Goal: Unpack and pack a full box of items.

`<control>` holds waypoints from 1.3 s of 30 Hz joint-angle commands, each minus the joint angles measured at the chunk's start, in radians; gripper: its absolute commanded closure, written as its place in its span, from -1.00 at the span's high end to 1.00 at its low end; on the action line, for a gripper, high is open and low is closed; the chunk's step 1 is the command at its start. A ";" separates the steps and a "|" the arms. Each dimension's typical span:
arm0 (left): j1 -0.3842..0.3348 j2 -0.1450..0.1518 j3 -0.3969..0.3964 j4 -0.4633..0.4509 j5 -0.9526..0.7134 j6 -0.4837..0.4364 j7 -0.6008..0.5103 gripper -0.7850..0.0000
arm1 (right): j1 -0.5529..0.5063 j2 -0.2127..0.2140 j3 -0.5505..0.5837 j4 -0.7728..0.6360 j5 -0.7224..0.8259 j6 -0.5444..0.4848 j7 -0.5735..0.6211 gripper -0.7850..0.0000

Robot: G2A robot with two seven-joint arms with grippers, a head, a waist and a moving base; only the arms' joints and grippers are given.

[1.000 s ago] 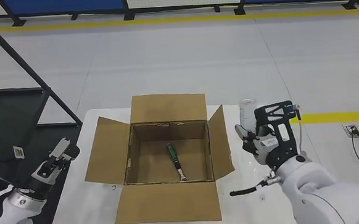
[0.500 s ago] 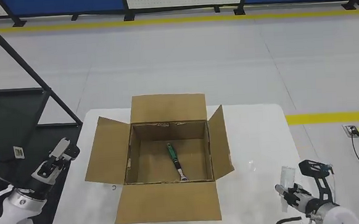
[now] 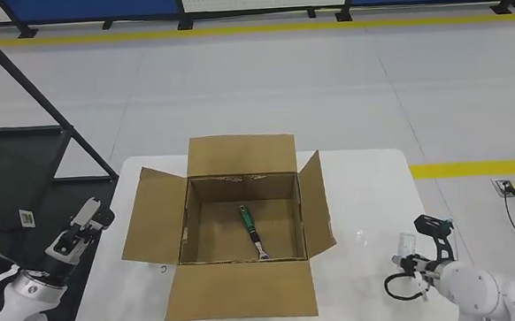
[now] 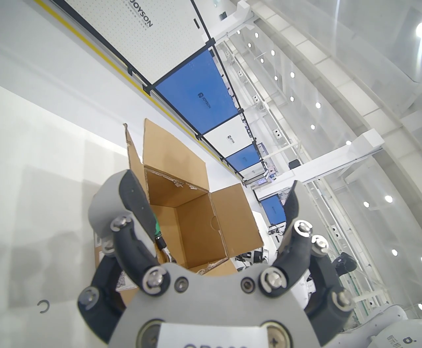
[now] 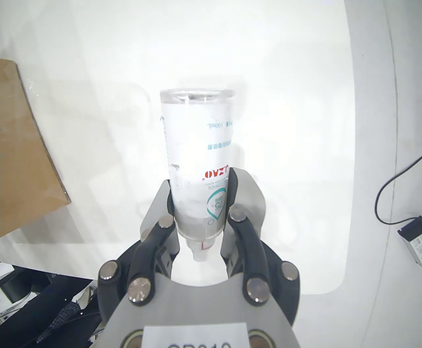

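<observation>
clamped the bottle (image 5: 197, 148) neck-end in the right gripper (image 5: 201, 184) — long axis base-first toward the table (image 5: 280, 99), well apart from the box (image 3: 239, 153) — with the left gripper (image 4: 212, 184) spread apart.

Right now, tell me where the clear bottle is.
In the right wrist view, the clear bottle is held by the right gripper, by the table's right edge, right of the cardboard box.
</observation>
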 commanded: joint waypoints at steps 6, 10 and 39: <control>0.000 0.000 0.000 0.000 0.000 0.000 0.000 1.00 | 0.042 0.014 -0.004 0.091 -0.022 -0.007 0.003 -1.00; 0.000 0.000 0.000 0.000 0.000 0.000 0.000 1.00 | 0.055 0.021 -0.012 0.126 -0.030 -0.004 0.002 -0.55; 0.000 0.000 0.000 0.000 0.000 0.000 0.000 1.00 | 0.063 0.050 -0.083 0.120 -0.093 0.070 0.002 0.69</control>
